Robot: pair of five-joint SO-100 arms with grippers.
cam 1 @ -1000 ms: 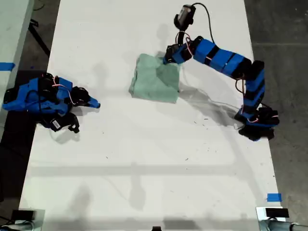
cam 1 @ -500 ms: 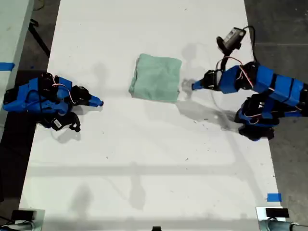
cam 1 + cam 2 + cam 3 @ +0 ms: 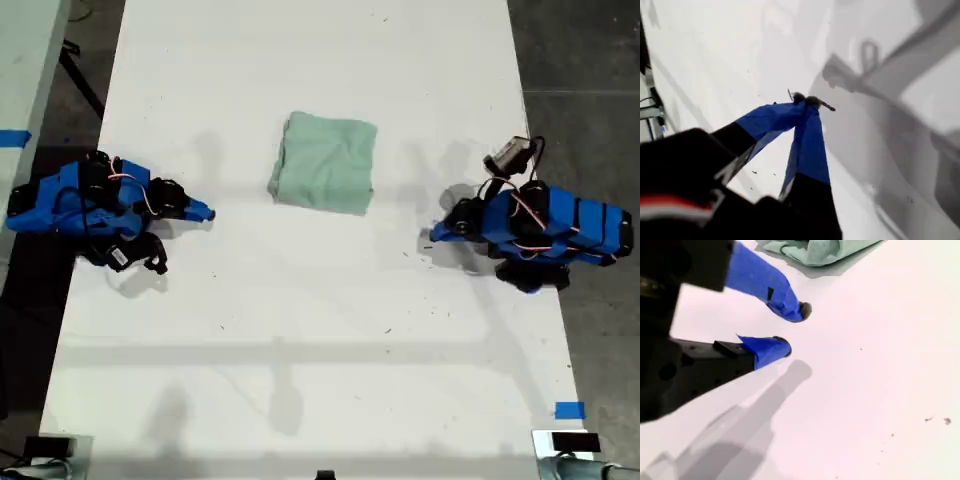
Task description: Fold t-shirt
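The pale mint-green t-shirt (image 3: 323,165) lies folded into a small rectangle on the white table, nothing touching it. My second gripper (image 3: 435,233) is at the exterior view's left, low over the table and pointing toward the shirt, about a hand's width short of it. Its blue fingers stand open with a small gap and nothing between them (image 3: 792,330). An edge of the t-shirt (image 3: 825,250) shows just beyond them. My first gripper (image 3: 203,213) rests at the exterior view's right, its tips pressed together and shut on nothing (image 3: 807,101); the shirt is out of its wrist view.
The white table (image 3: 300,350) runs the length of the exterior view, with dark floor along both sides. Blue tape marks sit near the exterior view's lower right (image 3: 568,410) and at its left edge (image 3: 12,137). Both arm bases stand at the table's side edges.
My first gripper let go of the shirt's far corner and drew back toward its base at the exterior view's right, folding down low. The shirt now lies flat. My second arm stayed still.
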